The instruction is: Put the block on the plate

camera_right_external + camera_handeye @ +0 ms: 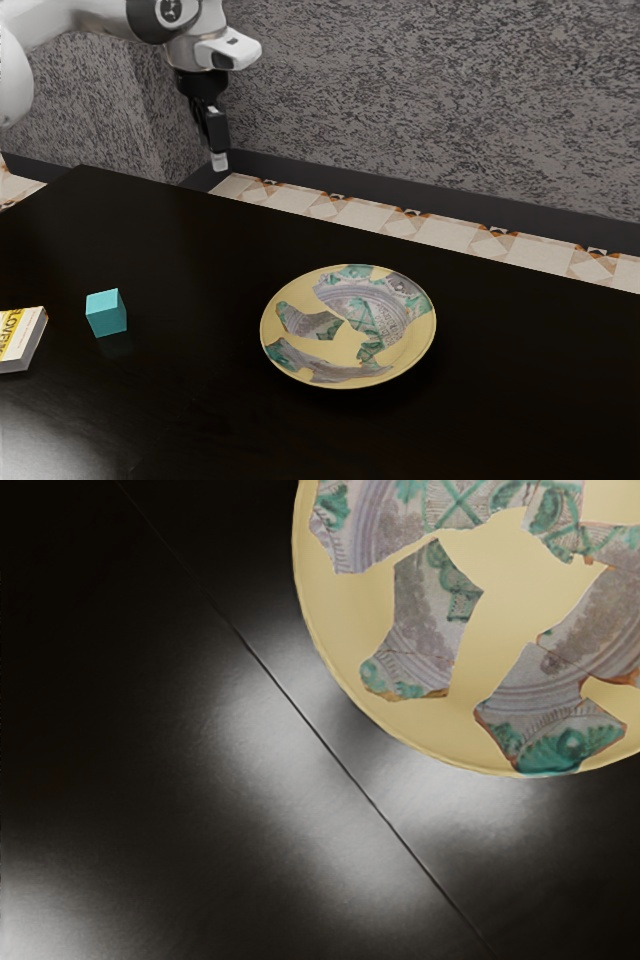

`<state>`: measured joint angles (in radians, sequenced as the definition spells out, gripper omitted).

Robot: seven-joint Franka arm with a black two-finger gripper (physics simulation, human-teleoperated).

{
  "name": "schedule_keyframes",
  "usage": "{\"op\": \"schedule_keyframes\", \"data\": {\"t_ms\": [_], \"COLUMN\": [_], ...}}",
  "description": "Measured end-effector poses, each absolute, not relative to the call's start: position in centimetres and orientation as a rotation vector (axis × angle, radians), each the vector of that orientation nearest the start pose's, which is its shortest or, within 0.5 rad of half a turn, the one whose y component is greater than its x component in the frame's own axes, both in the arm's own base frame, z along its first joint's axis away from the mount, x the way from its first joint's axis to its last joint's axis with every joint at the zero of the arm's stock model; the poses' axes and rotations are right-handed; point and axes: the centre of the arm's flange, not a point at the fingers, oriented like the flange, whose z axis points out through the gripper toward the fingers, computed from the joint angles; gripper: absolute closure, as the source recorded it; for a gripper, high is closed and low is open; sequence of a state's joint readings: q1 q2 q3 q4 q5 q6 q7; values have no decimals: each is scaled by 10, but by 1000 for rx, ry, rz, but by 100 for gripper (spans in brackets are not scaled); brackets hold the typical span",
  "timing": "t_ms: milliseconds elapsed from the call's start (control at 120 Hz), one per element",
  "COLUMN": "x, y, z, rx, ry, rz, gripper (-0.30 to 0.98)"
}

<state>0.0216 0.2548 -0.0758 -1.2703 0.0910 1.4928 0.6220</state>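
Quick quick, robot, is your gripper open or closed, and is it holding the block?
Gripper: can't tell if it's open or closed, but it isn't holding the turquoise block, which sits on the table.

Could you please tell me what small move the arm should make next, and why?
I would probably ease the end effector toward the blue block, staying raised for now. The block sits on the table between the book and the plate, not on the plate, and the end effector hangs in the air, apart from it.

Black table [200, 425]: plate [342, 342], block [107, 314], perhaps book [14, 338]
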Motion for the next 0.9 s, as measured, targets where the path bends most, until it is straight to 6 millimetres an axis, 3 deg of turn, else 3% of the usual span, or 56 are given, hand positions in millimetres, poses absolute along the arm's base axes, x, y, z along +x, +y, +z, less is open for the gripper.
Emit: {"op": "schedule_keyframes", "data": {"t_ms": [233, 275, 342, 475, 642, 783, 900], "x": [633, 631, 619, 617, 658, 699, 718], "y": [-21, -16, 9, 17, 40, 55, 64], "z": [595, 578, 546, 519, 484, 471, 459], "rx": [-2882, -2888, -2933, -2968, -2996, -2993, -2993], "ry": [1107, 1121, 1100, 1133, 1145, 1161, 1180], "rz": [76, 107, 180, 203, 179, 111, 96], "gripper": [0, 0, 0, 0, 0, 0, 0]}}
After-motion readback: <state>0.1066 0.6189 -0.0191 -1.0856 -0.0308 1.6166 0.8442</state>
